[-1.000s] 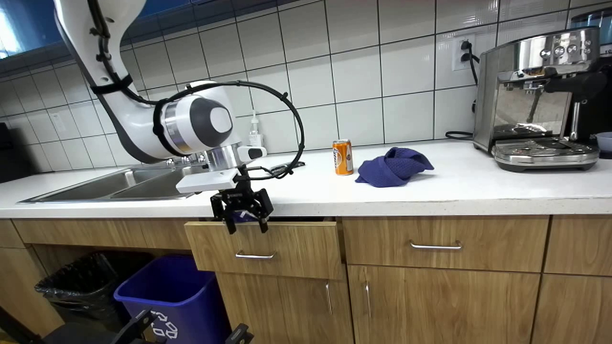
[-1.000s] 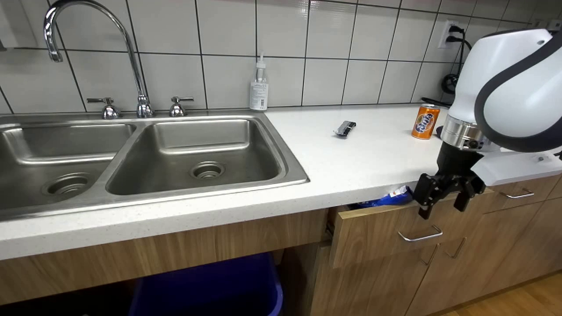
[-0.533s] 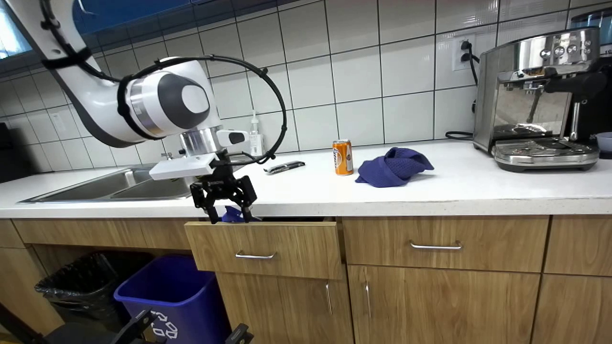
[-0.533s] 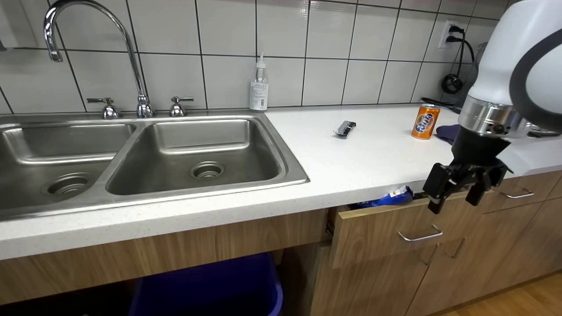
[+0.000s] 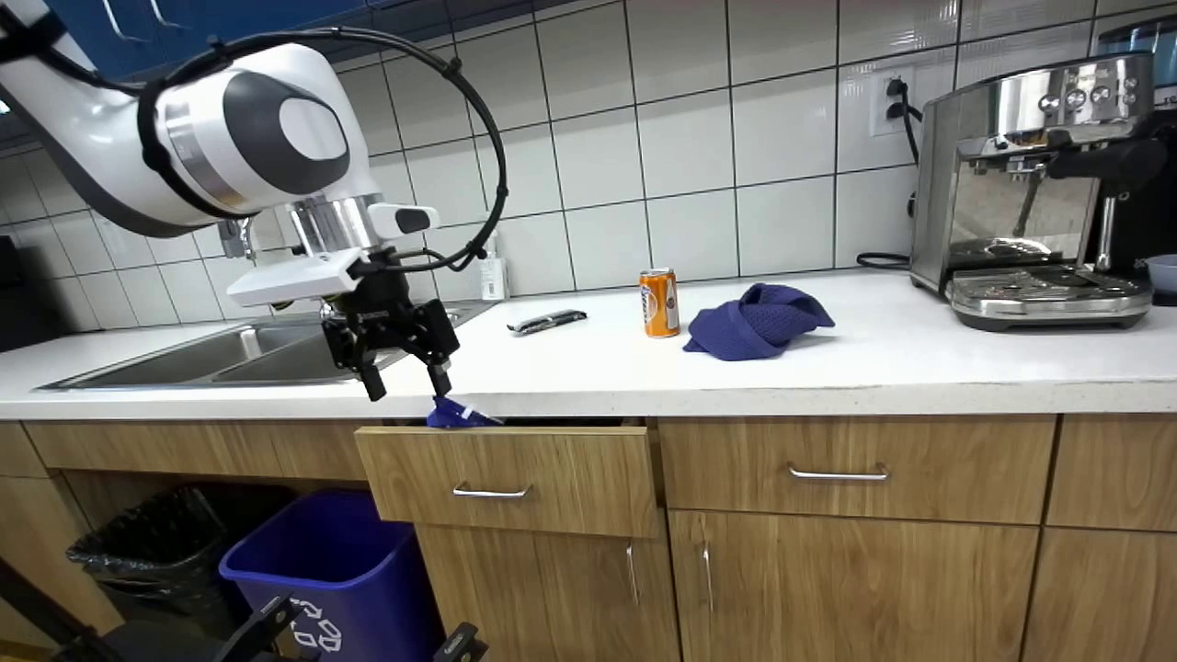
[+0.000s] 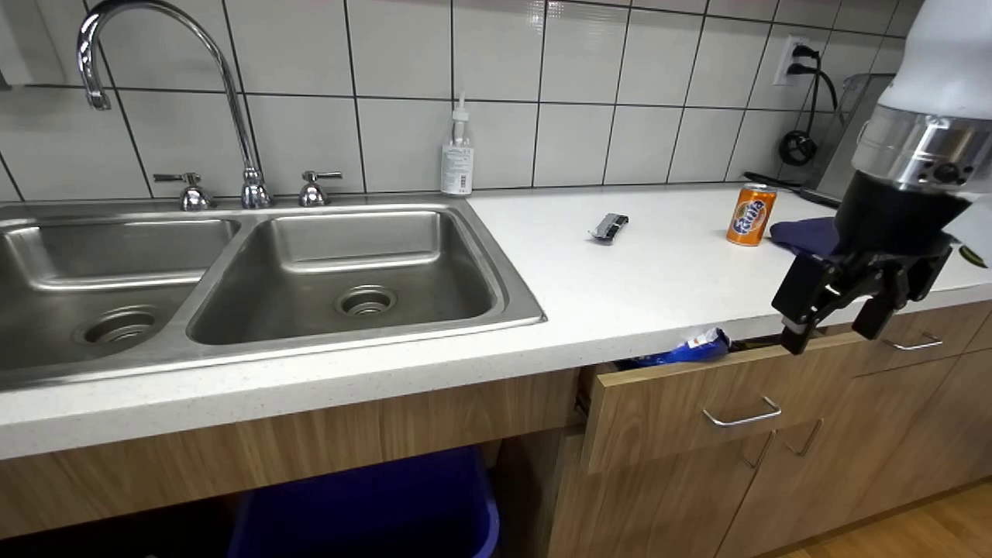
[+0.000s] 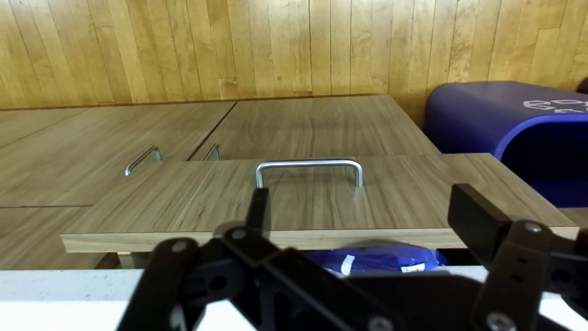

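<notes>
Jaws spread wide above pulled-out drawer [image 5: 515, 462]; crumpled blue packet [image 6: 686, 353] pokes up from inside; orange can [image 5: 659, 308] upright on tabletop [image 5: 588, 368], dark blue cloth [image 5: 759, 322] just beside.

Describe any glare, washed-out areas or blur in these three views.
Wrist view: the counter washes out white near the bottom edge, and the gripper looks soft; both exterior views: the wall tiles catch pale reflections; in an exterior view, bright streaks line the sink.
</notes>
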{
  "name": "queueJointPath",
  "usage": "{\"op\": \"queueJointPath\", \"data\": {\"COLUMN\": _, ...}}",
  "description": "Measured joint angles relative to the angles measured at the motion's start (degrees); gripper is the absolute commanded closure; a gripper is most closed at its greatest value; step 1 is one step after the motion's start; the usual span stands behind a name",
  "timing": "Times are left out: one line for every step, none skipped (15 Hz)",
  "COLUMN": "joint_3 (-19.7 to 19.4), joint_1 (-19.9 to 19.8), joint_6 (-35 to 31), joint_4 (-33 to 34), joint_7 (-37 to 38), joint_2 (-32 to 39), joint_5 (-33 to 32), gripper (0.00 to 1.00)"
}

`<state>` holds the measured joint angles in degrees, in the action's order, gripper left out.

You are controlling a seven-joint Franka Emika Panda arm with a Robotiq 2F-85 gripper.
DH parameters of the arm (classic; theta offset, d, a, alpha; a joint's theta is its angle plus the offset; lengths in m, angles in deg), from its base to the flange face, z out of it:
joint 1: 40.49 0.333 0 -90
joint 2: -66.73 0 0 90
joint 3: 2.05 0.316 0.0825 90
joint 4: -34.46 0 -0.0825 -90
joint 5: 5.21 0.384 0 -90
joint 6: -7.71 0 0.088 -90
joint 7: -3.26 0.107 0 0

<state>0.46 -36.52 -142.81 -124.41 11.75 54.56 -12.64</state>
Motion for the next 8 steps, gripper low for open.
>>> {"op": "queueJointPath", "data": {"joint_3": 0.16, "joint_1": 0.0, "joint_6": 1.44, "joint_4": 0.1, "joint_7": 0.05, "joint_2": -0.96, "joint_5": 0.37, "gripper": 0.0}}
{"op": "queueJointPath", "data": {"joint_3": 0.32, "joint_1": 0.0, "joint_6": 2.85, "joint_4": 0.12, "joint_7": 0.13, "joint_2": -1.9, "joint_5": 0.7, "gripper": 0.0}}
{"op": "queueJointPath", "data": {"joint_3": 0.45, "joint_1": 0.0, "joint_6": 4.19, "joint_4": 0.11, "joint_7": 0.34, "joint_2": -2.83, "joint_5": 0.86, "gripper": 0.0}}
{"op": "queueJointPath", "data": {"joint_3": 0.62, "joint_1": 0.0, "joint_6": 5.47, "joint_4": 0.1, "joint_7": 0.58, "joint_2": -3.67, "joint_5": 0.96, "gripper": 0.0}}
{"op": "queueJointPath", "data": {"joint_3": 0.84, "joint_1": 0.0, "joint_6": 6.65, "joint_4": 0.1, "joint_7": 0.79, "joint_2": -4.46, "joint_5": 1.02, "gripper": 0.0}}
{"op": "queueJointPath", "data": {"joint_3": 1.1, "joint_1": 0.0, "joint_6": 7.81, "joint_4": 0.1, "joint_7": 0.86, "joint_2": -5.12, "joint_5": 1.28, "gripper": 0.0}}
{"op": "queueJointPath", "data": {"joint_3": 1.4, "joint_1": 0.0, "joint_6": 8.86, "joint_4": 0.09, "joint_7": 0.87, "joint_2": -5.64, "joint_5": 1.63, "gripper": 0.0}}
{"op": "queueJointPath", "data": {"joint_3": 1.7, "joint_1": 0.04, "joint_6": 9.85, "joint_4": 0.09, "joint_7": 0.87, "joint_2": -6.11, "joint_5": 2.01, "gripper": 0.0}}
